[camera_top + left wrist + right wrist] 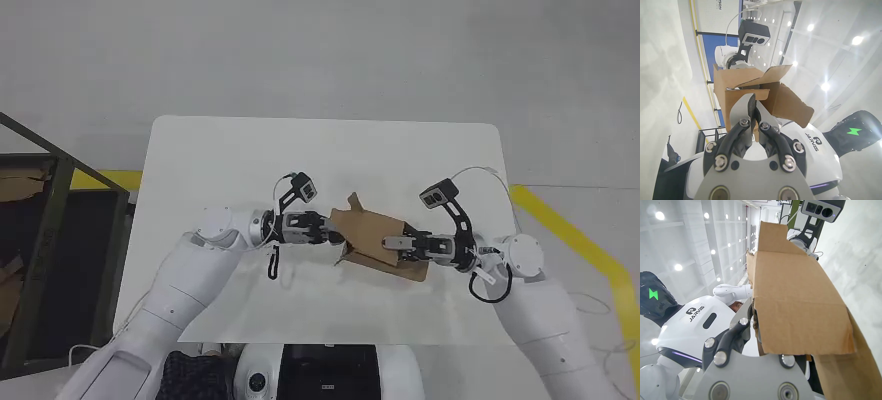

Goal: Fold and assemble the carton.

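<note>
**Q:** Location of the carton?

**A:** The carton (pixel 378 238) is over the near middle of the white bench (pixel 420 150), between the two arms. It is partly formed, with loose flaps and one flap standing up. Contact with the bench cannot be confirmed.

**Q:** Gripper condition?

**A:** The left gripper (pixel 753 107) is pinching a flap edge at the carton's left end. The right gripper (pixel 405 243) is clamped on the wall at the opposite end.

**Q:** Surface and room?

**A:** The bench top is plain white with rounded corners. Grey floor surrounds it, with a yellow floor line (pixel 570 235) on the right and a dark green frame (pixel 50 200) on the left.
</note>
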Controlling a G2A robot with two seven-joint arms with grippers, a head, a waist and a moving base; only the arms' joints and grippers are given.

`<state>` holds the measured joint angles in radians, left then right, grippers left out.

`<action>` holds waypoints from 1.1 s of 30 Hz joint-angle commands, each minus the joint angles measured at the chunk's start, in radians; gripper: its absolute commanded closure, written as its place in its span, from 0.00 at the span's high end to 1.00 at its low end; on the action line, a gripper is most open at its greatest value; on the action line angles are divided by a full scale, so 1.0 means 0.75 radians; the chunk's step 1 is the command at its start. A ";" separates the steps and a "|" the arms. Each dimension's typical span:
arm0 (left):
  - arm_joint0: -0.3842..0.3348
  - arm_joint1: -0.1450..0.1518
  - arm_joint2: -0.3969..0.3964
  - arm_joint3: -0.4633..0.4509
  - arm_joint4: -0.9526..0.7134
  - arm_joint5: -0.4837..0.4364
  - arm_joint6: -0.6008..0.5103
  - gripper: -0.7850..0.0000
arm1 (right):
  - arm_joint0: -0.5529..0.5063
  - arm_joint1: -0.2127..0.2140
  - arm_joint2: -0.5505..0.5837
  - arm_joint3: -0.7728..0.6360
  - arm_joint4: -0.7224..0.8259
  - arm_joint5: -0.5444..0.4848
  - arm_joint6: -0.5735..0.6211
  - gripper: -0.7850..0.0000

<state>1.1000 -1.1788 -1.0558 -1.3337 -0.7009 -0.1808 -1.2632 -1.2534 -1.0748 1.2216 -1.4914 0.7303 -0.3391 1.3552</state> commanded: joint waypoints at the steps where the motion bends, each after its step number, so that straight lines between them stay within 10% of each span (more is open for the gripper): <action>1: -0.006 -0.002 0.005 0.006 0.000 -0.001 -0.002 0.00 | 0.000 0.000 -0.002 -0.004 -0.002 0.005 0.000 0.00; 33: 0.029 0.005 -0.037 0.001 -0.040 -0.007 -0.023 0.00 | -0.024 0.008 0.071 0.033 0.021 -0.009 -0.081 0.00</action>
<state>1.1143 -1.1765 -1.0797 -1.3274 -0.7259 -0.1879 -1.2798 -1.2698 -1.0691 1.2702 -1.4694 0.7479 -0.3443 1.3065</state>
